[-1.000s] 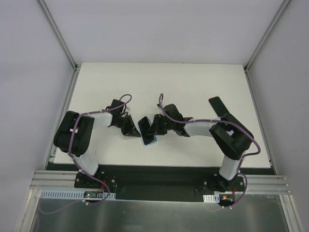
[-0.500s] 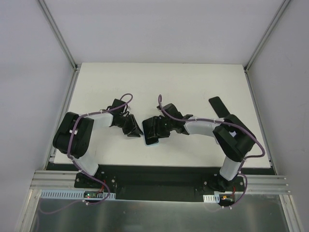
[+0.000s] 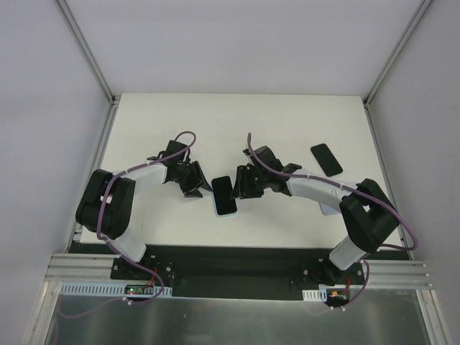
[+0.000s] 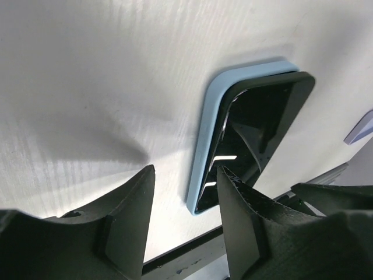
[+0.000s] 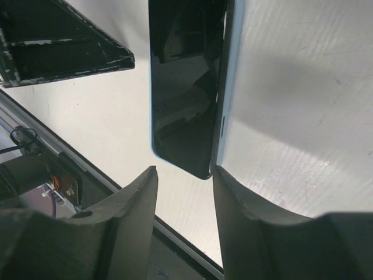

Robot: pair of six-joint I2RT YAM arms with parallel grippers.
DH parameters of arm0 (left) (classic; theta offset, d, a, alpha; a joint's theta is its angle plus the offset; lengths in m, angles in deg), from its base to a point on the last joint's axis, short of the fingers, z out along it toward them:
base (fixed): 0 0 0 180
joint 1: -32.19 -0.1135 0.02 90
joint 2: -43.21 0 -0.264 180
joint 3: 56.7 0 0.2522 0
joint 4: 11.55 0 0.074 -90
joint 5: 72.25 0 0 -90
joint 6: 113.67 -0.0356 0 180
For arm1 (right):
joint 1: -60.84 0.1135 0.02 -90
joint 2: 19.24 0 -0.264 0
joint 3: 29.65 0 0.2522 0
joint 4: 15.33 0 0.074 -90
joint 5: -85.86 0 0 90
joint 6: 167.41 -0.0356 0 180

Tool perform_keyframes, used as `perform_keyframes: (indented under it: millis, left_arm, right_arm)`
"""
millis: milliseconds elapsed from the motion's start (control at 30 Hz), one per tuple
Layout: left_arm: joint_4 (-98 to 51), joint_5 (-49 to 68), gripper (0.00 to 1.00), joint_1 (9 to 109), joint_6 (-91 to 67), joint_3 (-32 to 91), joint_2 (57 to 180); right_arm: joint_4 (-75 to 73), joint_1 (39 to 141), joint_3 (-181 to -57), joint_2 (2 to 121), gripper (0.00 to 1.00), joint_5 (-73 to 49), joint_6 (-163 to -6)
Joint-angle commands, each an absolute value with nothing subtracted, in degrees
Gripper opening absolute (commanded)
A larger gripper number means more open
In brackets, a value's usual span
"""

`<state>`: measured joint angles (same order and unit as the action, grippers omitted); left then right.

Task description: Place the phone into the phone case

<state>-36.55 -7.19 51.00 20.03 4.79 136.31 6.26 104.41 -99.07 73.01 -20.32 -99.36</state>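
A black phone (image 3: 223,192) lies screen-up in a light blue case (image 3: 227,212) near the table's middle front. In the left wrist view the case's rim (image 4: 205,146) shows along one long side of the phone (image 4: 256,131), which looks slightly tilted in it. In the right wrist view the phone (image 5: 186,87) and the case edge (image 5: 233,70) lie just beyond the jaws. My left gripper (image 3: 195,187) (image 4: 183,195) is open and empty, just left of the case. My right gripper (image 3: 240,188) (image 5: 183,181) is open and empty, at the case's right side.
A second flat black phone-like slab (image 3: 327,159) lies at the right of the white table (image 3: 287,115). The black base rail (image 3: 230,259) runs along the table's near edge. Grey walls stand on three sides.
My right gripper has pulled back off the top of the phone to its right side. The phone and case have turned more upright. The right arm has swung away from the black slab.
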Motion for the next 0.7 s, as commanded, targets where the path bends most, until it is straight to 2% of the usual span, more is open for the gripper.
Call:
perform_keyframes:
  millis: [0,133,367,500,667]
  left_arm:
    - [-37.96,-7.11,0.47,51.61,16.59,9.26,137.34]
    - [-38.05,-7.56,0.48,52.23,15.7,10.76,138.66]
    - [-37.97,-6.68,0.47,54.07,15.7,10.32,141.38]
    - [-37.97,-6.68,0.44,55.39,15.7,10.59,143.49]
    - [-38.05,-5.71,0.4,56.62,16.14,10.41,143.94]
  right_arm:
    - [6.17,103.03,-100.63,74.1,0.42,-21.27,-96.05]
    - [4.14,102.94,-101.06,76.21,0.3,-23.2,-95.25]
    - [2.13,103.03,-100.1,80.51,0.25,-25.05,-96.13]
    - [0.54,103.03,-99.4,82.8,0.15,-25.41,-96.3]
    - [-0.87,103.55,-97.47,85.26,0.09,-25.06,-96.57]
